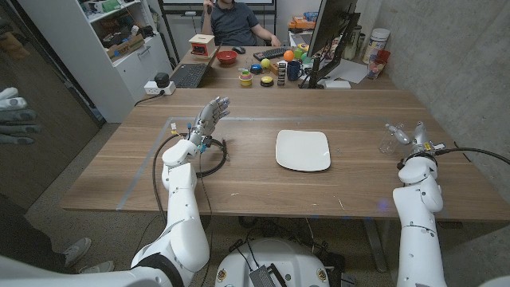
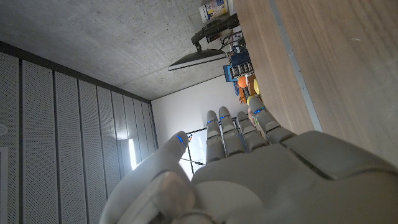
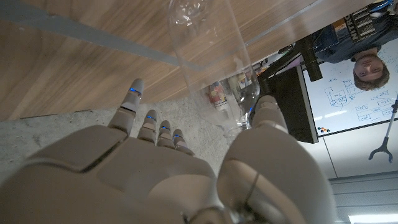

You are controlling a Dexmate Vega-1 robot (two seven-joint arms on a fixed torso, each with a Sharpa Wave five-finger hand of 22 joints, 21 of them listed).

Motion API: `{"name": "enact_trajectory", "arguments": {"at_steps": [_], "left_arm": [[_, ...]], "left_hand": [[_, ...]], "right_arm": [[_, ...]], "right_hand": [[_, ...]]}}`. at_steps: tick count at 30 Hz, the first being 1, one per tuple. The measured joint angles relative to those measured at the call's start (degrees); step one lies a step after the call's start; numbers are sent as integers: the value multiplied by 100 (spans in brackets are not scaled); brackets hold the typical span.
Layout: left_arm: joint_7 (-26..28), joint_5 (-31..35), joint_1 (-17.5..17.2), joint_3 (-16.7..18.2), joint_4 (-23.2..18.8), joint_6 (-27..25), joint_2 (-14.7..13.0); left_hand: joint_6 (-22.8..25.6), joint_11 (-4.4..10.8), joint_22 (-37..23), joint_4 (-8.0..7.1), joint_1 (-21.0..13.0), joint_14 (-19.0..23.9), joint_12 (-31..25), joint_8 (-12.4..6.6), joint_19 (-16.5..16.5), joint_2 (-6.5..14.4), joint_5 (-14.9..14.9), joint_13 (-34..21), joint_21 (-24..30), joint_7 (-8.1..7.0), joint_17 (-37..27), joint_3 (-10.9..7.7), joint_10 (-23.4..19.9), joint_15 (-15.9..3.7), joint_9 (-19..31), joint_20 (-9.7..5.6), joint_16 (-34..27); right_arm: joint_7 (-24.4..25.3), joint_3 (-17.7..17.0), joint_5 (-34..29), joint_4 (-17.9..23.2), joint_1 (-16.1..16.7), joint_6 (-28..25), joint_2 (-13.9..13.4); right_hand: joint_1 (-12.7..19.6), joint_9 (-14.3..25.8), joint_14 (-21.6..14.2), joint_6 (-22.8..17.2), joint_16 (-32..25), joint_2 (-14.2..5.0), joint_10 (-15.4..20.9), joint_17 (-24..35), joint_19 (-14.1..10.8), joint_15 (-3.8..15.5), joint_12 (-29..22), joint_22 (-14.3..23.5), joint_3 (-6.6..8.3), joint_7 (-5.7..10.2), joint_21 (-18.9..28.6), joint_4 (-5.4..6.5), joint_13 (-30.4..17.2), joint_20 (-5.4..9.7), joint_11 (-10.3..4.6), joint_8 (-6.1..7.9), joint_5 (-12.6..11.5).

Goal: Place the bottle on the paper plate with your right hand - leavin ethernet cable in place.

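Fingers (image 3: 142, 109) of right hand (image 1: 416, 135) spread, clear bottle (image 1: 388, 141) standing just beside it near wooden table's (image 1: 263, 191) right edge, grasp uncertain. Left hand (image 1: 209, 116) released, fingers extended. One white paper plate (image 1: 303, 150) mid-table, one black ethernet cable (image 1: 213, 159) coiled by left wrist. Concrete wall, cluttered desk, seated person behind.

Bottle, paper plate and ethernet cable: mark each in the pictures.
bottle (image 1: 396, 135), head view, on its clear body.
paper plate (image 1: 303, 150), head view, on its bare middle.
ethernet cable (image 1: 217, 165), head view, on the black loop.
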State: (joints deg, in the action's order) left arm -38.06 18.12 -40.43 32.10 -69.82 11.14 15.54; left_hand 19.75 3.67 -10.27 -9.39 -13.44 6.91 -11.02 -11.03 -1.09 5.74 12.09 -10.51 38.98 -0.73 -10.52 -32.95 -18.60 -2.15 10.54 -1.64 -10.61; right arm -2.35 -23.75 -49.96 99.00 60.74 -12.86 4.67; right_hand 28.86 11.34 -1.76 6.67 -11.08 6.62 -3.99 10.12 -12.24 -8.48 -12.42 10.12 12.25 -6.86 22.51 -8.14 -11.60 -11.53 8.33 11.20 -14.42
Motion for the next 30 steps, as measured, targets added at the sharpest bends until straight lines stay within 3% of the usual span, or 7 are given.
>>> {"name": "enact_trajectory", "arguments": {"at_steps": [9,14,17,20,23,25,30], "left_arm": [[0,1,6,8,13,2,-15],[1,5,22,12,42,15,-31],[4,12,29,15,66,26,-40],[9,17,44,16,86,43,-51],[15,22,51,18,103,46,-56],[17,23,61,19,118,50,-62],[25,27,81,26,155,66,-73]], "left_hand": [[0,-13,0,14,23,0,0,0,0,-23,0,0,-22,0,0,27,14,0,-1,0,0],[0,-31,1,14,52,0,0,0,0,7,21,0,-22,0,0,59,32,0,-1,0,0],[0,-31,1,14,60,0,0,0,0,0,21,0,-22,0,0,59,32,0,-1,0,0],[0,-31,1,14,75,0,0,0,0,-16,21,0,-22,0,0,59,32,0,-1,0,0],[0,-31,1,14,75,0,0,0,0,-16,21,0,-22,0,0,59,32,0,-1,0,0],[0,-31,1,14,75,0,0,0,0,-16,21,0,-22,0,0,59,32,0,-1,0,0],[-13,-31,1,-9,98,0,1,0,0,8,43,0,-44,13,0,81,32,0,-1,0,0]], "right_arm": [[-74,4,114,-105,-7,-26,-36],[-95,10,164,-163,-8,-41,-62],[-82,16,181,-194,-11,-41,-77],[-24,24,193,-222,-13,-36,-79],[61,42,206,-267,-16,-1,-79],[121,52,222,-301,-20,42,-80],[300,54,270,-373,-35,189,-87]], "right_hand": [[367,0,-403,0,0,-69,83,0,-1182,157,-44,-27,-95,0,189,2,23,21,78,11,-85],[575,0,-593,-1,0,-111,176,0,-1737,254,-44,-46,-119,0,257,-22,42,205,46,11,-85],[823,-1,-770,-38,0,-154,325,1,-2122,345,-82,-50,-118,32,300,-22,42,464,8,31,-106],[1174,-1,-1175,-246,-45,-224,660,1,-2695,559,-179,-47,-142,11,369,-46,42,877,-90,74,-106],[1495,-16,-1817,-471,-171,-319,1106,12,-3374,920,-297,19,-181,10,513,-8,42,1392,-264,124,-106],[1718,-16,-2499,-721,-285,-399,1624,32,-3838,1080,-450,59,-190,12,667,1,42,1689,-451,171,-105],[2239,-16,-3850,-1402,-458,-736,2777,67,-4403,1194,-811,228,-179,61,1085,-11,25,2012,-711,317,-104]]}}
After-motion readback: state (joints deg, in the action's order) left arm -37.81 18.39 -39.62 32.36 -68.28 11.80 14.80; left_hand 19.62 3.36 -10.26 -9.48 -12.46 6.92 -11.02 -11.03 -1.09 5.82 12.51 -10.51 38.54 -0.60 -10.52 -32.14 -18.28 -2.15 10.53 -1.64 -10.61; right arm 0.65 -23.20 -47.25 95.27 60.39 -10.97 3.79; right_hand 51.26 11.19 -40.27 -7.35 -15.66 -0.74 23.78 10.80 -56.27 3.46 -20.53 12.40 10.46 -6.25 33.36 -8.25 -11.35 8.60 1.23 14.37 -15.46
